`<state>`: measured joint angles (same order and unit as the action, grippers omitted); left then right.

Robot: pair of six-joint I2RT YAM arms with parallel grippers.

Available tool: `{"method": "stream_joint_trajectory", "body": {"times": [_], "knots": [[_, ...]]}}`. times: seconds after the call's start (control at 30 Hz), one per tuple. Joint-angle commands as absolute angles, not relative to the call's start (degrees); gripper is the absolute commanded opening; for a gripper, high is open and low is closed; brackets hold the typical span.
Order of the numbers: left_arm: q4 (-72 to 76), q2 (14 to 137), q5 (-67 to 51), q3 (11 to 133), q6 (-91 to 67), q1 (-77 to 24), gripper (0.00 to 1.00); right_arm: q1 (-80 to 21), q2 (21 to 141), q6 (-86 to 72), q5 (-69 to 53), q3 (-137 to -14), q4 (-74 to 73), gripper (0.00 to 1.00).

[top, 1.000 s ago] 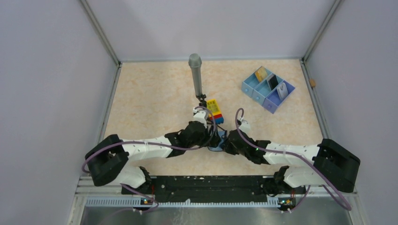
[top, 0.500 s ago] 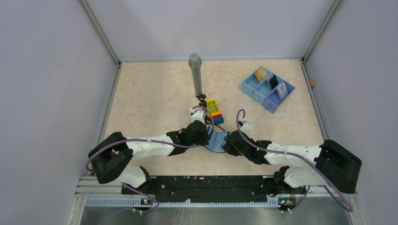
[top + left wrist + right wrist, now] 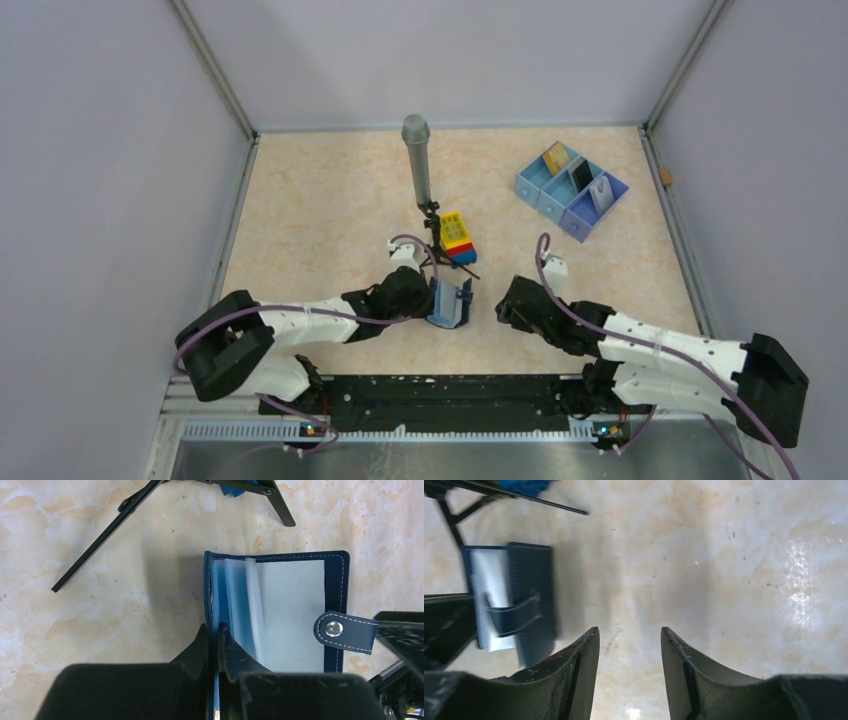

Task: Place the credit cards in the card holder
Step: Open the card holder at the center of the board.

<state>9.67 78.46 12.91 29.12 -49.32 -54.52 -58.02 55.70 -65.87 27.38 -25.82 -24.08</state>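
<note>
Beige marbled table point(image 3: 320, 200): card holder point(image 3: 450, 302), blue tray point(image 3: 548, 208), toy brick point(image 3: 458, 238), grey stand point(image 3: 420, 170).

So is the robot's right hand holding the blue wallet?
No, the right gripper stands open and empty, while the card holder lies off to its side, pinched by the left gripper.

We see the card holder point(image 3: 331, 587) as navy leather-like material, matt and finely grained, edged with pale thread stitching. Its snap point(image 3: 333, 628) looks like polished metal and is shiny. Inside, the sleeves point(image 3: 290, 610) seem to be thin translucent plastic, smooth and milky. The table point(image 3: 724, 555) has a beige marbled top, smooth, with glossy highlights. The right gripper point(image 3: 630, 635) has 2 fingers point(image 3: 579, 675) of hard black plastic, matt and faintly scuffed. The tray point(image 3: 548, 208) looks like pale blue matt plastic.
</note>
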Motion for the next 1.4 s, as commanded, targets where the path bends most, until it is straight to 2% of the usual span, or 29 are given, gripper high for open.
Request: {"method": "stream_joint_trajectory", "body": {"times": [0.0,0.13,0.27,0.47,0.7,1.13,1.37], "knots": [[10.98,75.99,12.35,27.19,-51.29,-54.36,0.0,-58.28,49.37,-58.01,27.03,-30.59,-20.24,0.44],[10.69,74.27,12.78,26.84,-51.7,-54.4,0.0,-58.34,50.26,-52.9,20.56,-32.87,-11.15,0.37],[10.85,72.42,13.01,26.27,-52.39,-54.4,0.0,-58.49,56.35,-50.9,13.44,-36.12,-2.91,0.33],[11.77,68.94,13.44,25.1,-53.19,-54.4,0.0,-58.88,66.0,-53.46,8.0,-37.85,7.31,0.24],[9.43,68.55,12.9,26.4,-51.92,-54.38,0.0,-58.97,73.2,-57.12,4.25,-37.87,15.34,0.19],[6.5,70.72,12.54,29.01,-52.01,-54.4,0.0,-58.96,83.19,-59.99,6.14,-40.33,17.47,0.16],[5.68,68.91,14.12,28.07,-52.81,-54.4,0.0,-58.9,84.32,-62.46,11.97,-41.66,7.83,0.14]]}}
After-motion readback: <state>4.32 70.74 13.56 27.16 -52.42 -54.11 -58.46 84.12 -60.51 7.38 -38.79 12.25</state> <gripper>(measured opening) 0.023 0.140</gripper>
